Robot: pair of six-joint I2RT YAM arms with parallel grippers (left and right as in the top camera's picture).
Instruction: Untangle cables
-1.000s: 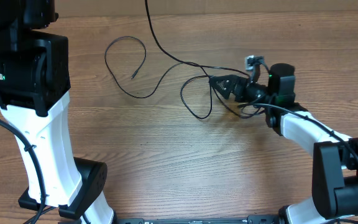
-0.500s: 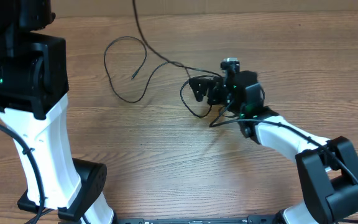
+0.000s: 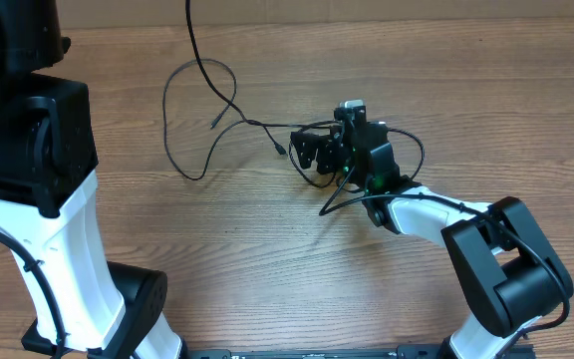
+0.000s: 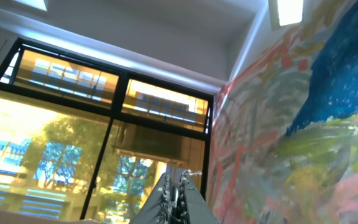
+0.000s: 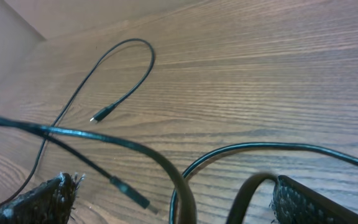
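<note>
Thin black cables lie looped on the wooden table, with one small plug end inside the loop and another near my right gripper. One strand rises off the top of the overhead view. The right gripper is open and low over the tangle. In the right wrist view, cable strands and a plug pass between the right gripper's fingers. My left gripper is raised and points at a window and ceiling. It is shut, with a thin dark strand pinched between its fingers.
The left arm's white and black body fills the left of the overhead view. The right arm reaches in from the lower right. A wall borders the table's far edge.
My right gripper has swept left across the table into the tangle, staying open. The rising strand has shifted left but the loop on the table has stayed in about the same place.
</note>
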